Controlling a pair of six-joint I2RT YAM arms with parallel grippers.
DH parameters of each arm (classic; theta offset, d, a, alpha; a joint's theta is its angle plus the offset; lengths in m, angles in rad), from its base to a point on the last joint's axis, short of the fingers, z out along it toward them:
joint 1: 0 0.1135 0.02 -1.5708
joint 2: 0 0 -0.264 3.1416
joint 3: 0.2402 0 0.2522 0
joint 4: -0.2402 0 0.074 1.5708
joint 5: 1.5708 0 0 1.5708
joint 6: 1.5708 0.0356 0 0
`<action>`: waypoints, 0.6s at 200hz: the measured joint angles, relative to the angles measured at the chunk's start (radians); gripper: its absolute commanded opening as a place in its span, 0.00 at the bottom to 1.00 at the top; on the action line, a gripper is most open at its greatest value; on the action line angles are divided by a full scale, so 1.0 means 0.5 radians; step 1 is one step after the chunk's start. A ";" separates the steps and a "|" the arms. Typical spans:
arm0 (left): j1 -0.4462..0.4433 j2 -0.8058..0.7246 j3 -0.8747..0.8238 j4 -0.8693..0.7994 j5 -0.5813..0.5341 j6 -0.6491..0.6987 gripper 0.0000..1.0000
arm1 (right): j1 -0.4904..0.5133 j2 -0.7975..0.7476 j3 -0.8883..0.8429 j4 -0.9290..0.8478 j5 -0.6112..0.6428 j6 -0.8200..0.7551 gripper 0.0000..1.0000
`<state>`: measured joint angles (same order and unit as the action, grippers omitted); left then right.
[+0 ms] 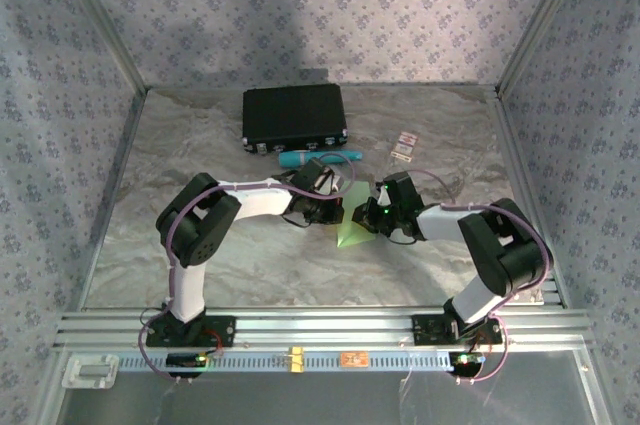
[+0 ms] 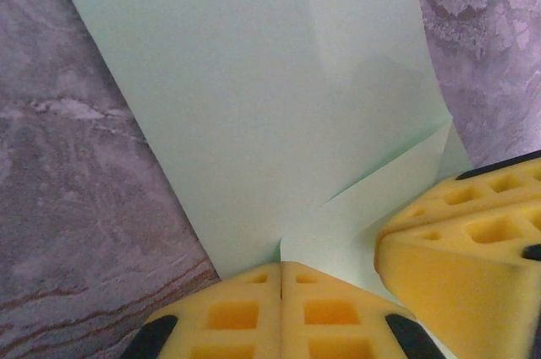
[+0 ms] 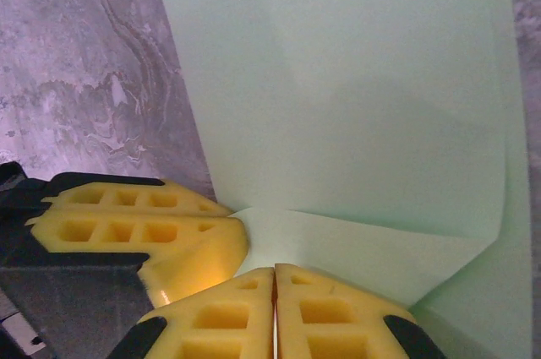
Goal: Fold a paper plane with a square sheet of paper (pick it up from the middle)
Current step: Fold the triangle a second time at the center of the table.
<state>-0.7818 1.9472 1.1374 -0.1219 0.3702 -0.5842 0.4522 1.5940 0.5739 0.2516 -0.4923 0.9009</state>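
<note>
The square sheet of paper (image 1: 356, 230) is pale green and lying on the middle of the table between both arms, its lower end pointing toward the near edge. My left gripper (image 1: 335, 208) is shut on the sheet's edge; its yellow fingertips (image 2: 281, 279) meet with the paper (image 2: 270, 106) pinched between them. My right gripper (image 1: 376, 215) is shut on the same sheet right beside it, pads (image 3: 275, 283) pressed together on the paper (image 3: 355, 80). Creases and a folded-over flap (image 3: 363, 249) show near both grips. Each wrist view also shows the other gripper's yellow fingers (image 2: 465, 241) (image 3: 144, 232) close by.
A black case (image 1: 294, 115) lies at the back of the marbled table (image 1: 200, 245), with a teal tube (image 1: 300, 158) just in front of it. Two small cards (image 1: 404, 145) lie to the back right. Metal frame rails and patterned walls enclose the table.
</note>
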 measured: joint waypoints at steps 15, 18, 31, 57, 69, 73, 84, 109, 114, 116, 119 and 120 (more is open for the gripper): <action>0.000 0.000 0.000 0.000 0.000 0.000 0.06 | 0.000 0.010 -0.005 -0.002 0.011 -0.001 0.09; 0.000 0.000 0.000 0.000 0.000 0.000 0.06 | 0.000 0.012 -0.006 -0.002 0.013 -0.001 0.09; 0.000 0.000 0.000 0.000 0.000 0.000 0.06 | 0.000 0.018 -0.014 -0.005 0.021 -0.007 0.09; -0.007 0.000 0.000 0.002 -0.002 0.000 0.08 | 0.000 0.021 -0.040 0.001 0.035 -0.015 0.09; -0.011 0.000 0.000 0.002 -0.008 -0.001 0.12 | 0.000 0.021 -0.045 0.008 0.035 -0.021 0.09; -0.011 0.000 0.000 0.003 -0.008 -0.002 0.13 | 0.000 0.021 -0.047 0.014 0.035 -0.021 0.09; -0.011 -0.002 0.000 0.005 -0.006 0.001 0.20 | 0.000 0.021 -0.059 0.034 0.034 -0.022 0.09; -0.025 -0.037 0.000 -0.013 -0.043 -0.019 0.29 | 0.000 0.021 -0.069 0.060 0.034 -0.022 0.09; -0.027 -0.048 0.000 -0.021 -0.063 -0.025 0.31 | 0.000 0.021 -0.070 0.060 0.034 -0.022 0.09; -0.027 -0.056 0.000 -0.029 -0.067 -0.022 0.31 | 0.000 0.021 -0.070 0.060 0.034 -0.022 0.09; -0.029 -0.064 0.000 -0.034 -0.080 -0.026 0.31 | 0.000 0.021 -0.070 0.060 0.034 -0.022 0.09; -0.030 -0.066 0.000 -0.036 -0.084 -0.028 0.31 | 0.000 0.021 -0.070 0.060 0.034 -0.022 0.09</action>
<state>-0.7967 1.9141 1.1374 -0.1398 0.3283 -0.5983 0.4522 1.6043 0.5388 0.2817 -0.4755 0.8898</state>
